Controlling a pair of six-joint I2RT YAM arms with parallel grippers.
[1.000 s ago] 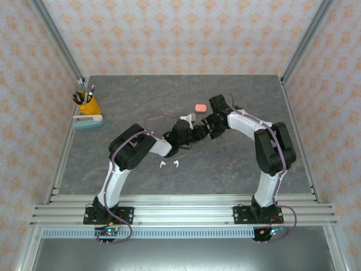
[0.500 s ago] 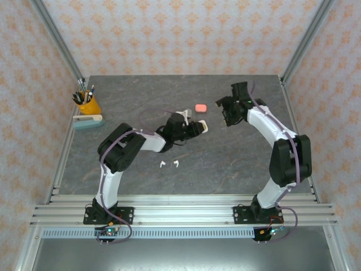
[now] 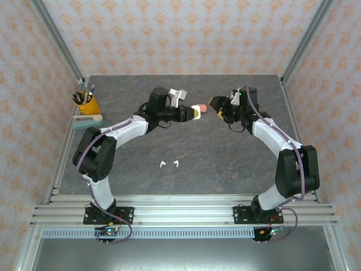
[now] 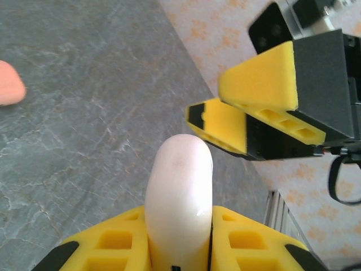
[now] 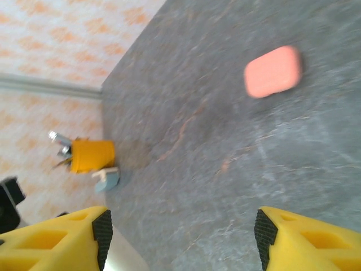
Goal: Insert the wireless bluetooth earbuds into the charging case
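The left tool (image 3: 192, 113) pinched a smooth white rounded plastic case (image 4: 179, 180), apparently shut, raised just beside the coral-pink rounded case (image 3: 199, 106) on the grey stone-look surface (image 3: 237, 164). The right tool (image 5: 181, 230), jaws spread, faced it from the pink case's other side. Two tiny white stemmed earbuds (image 3: 176, 164) lay well apart from that case, toward the arms' bases. Opening seemed in hand; the right tool would next need the lid's edge.
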